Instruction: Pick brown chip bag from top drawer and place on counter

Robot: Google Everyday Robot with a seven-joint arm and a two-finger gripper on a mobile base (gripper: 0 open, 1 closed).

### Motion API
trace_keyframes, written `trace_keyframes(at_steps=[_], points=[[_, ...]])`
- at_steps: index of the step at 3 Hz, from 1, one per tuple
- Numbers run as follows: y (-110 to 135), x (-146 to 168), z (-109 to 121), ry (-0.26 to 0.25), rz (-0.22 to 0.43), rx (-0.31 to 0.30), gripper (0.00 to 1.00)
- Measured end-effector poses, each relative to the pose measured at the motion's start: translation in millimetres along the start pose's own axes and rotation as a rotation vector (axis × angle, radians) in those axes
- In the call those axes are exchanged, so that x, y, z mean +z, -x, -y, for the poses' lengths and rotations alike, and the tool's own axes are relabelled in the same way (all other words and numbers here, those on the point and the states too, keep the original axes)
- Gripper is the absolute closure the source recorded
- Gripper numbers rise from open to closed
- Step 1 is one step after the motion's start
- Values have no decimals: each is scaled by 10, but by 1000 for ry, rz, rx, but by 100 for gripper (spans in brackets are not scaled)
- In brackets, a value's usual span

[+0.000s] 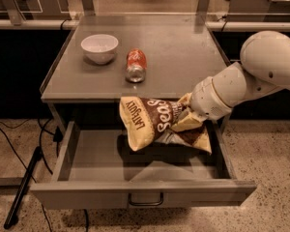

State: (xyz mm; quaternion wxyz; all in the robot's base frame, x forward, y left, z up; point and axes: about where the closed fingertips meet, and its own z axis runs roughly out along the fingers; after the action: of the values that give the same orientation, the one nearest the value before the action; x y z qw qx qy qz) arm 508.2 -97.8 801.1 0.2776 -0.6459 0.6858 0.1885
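one tool (187,114), clenched on the right end of the brown chip bag (147,122), holds it in the air above the open top drawer (96,161), with the bag's upper edge about level with the front lip of the tabletop (183,57). judgement: lift straight up until the drooping left end clears that lip, then carry it to the right half, well apart from the red soda can (136,65) and white bowl (100,48).
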Motion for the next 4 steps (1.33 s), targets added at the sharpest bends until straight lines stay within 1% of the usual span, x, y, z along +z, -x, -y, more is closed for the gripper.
trace_keyframes(at_steps=[1,2,3,4], points=[[2,-3,1,0,0,0,100],[98,-123,37,-19,13,-8,100],[325,-455,156,-70,-18,-21,100],[615,-882,372,-153,-67,-45,100]])
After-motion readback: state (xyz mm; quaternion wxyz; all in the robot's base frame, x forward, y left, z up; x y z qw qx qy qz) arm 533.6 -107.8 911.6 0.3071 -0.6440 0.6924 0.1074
